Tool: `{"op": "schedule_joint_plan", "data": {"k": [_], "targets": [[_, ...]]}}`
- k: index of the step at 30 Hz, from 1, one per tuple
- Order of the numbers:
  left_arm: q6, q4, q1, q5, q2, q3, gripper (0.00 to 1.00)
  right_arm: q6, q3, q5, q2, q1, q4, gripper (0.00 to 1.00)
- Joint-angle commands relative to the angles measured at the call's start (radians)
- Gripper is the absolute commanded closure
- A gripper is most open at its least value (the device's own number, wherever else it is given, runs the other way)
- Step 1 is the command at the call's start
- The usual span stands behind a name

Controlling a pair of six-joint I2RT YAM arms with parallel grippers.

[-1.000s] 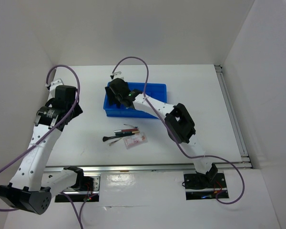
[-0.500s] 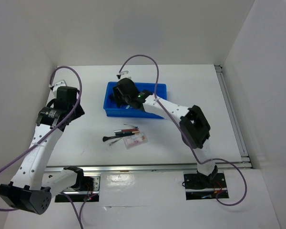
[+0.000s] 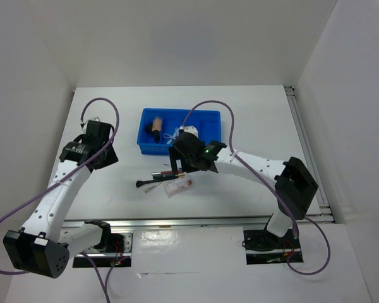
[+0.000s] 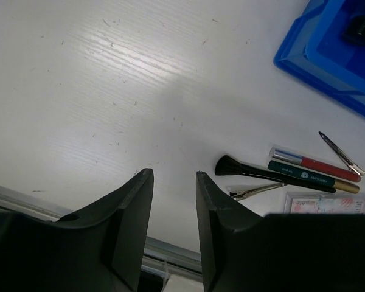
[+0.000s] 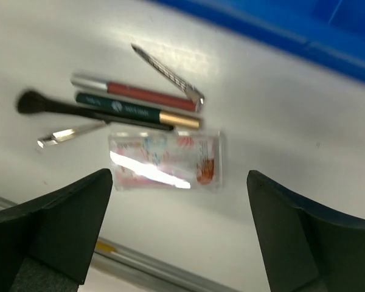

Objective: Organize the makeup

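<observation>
Black brush (image 4: pixel 232 166), green pencil (image 4: pixel 305 176), blue tray (image 4: pixel 319 58) corner, tool (image 4: pixel 173 176) jaws apart

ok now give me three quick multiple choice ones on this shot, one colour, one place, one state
1. The tray is: A blue, B red, C white.
2. The clear packet lies: A in the tray, B on the table beside the green pencil, C across the tray's rim.
3. The right hand is: A shut on the packet, B shut on the green pencil, C open and empty above the packet.
Answers: 1 A, the top view shows it plainly blue; 2 B, the right wrist view shows it flat on the white table next to the pencil; 3 C, its fingers stand wide apart with nothing between them.
</observation>
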Motion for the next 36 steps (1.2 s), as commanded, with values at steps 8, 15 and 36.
{"op": "schedule_joint_plan", "data": {"k": [8,15,36], "targets": [[-0.002,0.031,0.006,0.0,0.011,0.031,0.53,0.318,0.0,-0.074,0.063,0.085,-0.105,0.0],[0.009,0.021,0.006,0.0,0.001,0.04,0.53,0.274,0.207,0.087,0.27,0.203,-0.146,0.13],[0.0,0.012,0.006,-0.043,0.011,0.077,0.53,0.432,0.127,0.354,0.338,0.243,-0.569,0.11]]}}
